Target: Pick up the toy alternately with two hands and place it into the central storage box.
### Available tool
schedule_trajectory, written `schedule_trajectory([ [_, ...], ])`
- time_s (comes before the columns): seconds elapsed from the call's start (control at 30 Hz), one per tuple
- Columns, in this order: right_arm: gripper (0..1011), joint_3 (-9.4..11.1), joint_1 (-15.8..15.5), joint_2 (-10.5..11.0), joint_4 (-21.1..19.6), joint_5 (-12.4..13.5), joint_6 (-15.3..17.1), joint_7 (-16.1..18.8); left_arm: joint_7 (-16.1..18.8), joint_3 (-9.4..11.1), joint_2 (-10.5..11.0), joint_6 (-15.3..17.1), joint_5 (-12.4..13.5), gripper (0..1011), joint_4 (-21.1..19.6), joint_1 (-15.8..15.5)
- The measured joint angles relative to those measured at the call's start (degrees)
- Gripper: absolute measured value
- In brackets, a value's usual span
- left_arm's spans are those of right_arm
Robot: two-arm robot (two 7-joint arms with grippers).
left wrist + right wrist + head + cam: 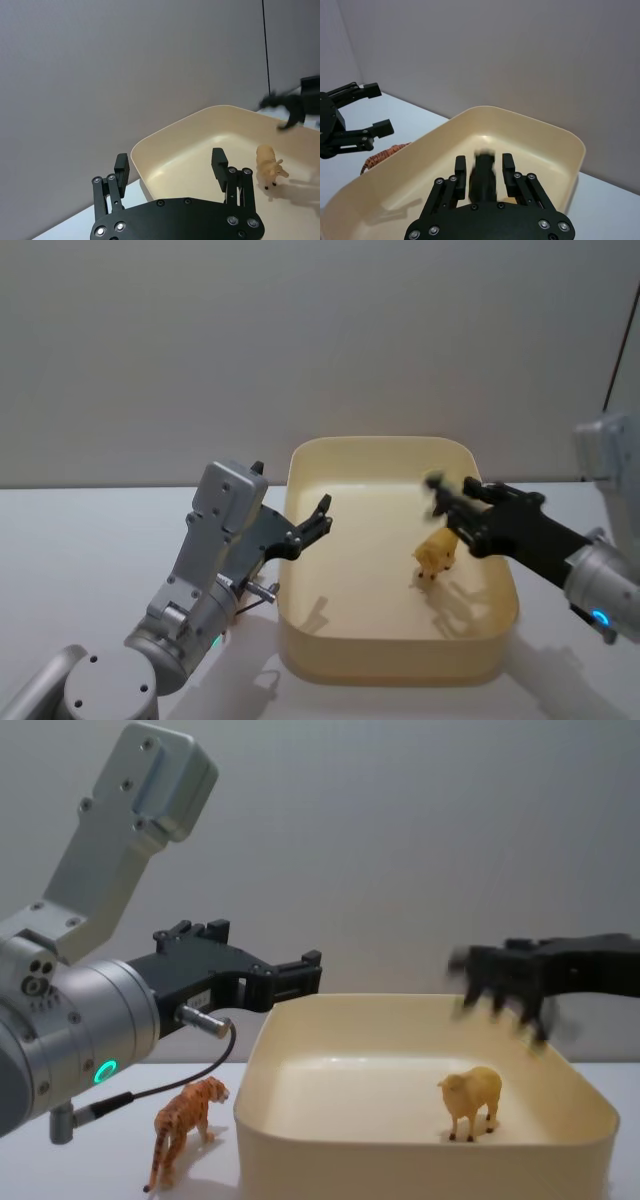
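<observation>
The cream-yellow central storage box [380, 446] stands in the middle of the white table. My right gripper [447, 500] hovers over the box's right half, opening around a blurred black toy animal [482, 176] whose legs hang down [500, 990]. Below it a tan sheep toy [436, 554] stands upright on the box floor [472, 1098]. My left gripper [318, 518] is open and holds nothing, level with the box's left rim [170, 161]. An orange tiger toy [185, 1122] stands on the table outside the box, under the left arm.
A plain grey wall runs behind the table. The left arm's silver wrist with its green ring light [104, 1072] and a cable hang above the tiger. Bare tabletop [90, 540] lies to the left of the box.
</observation>
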Motion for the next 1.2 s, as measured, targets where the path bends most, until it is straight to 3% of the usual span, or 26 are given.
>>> schedule_trajectory([
  [0.37,734,-1.38,4.64,-2.42,4.01,-0.38,2.39,3.85,0.0,0.0,0.0,0.0,0.0,1002,0.0,0.0],
  [0.53,898,-1.53,5.08,-2.53,4.37,-0.37,2.56,4.2,0.0,0.0,0.0,0.0,0.0,1001,0.0,0.0],
  [0.7,1001,-1.08,4.17,-1.69,3.26,0.07,2.29,3.23,0.0,0.0,0.0,0.0,0.0,1002,0.0,0.0],
  [1.2,1001,1.75,-2.17,3.08,-2.76,3.13,1.3,-1.83,-0.01,-0.07,0.09,0.26,-0.12,1002,-0.2,0.17],
])
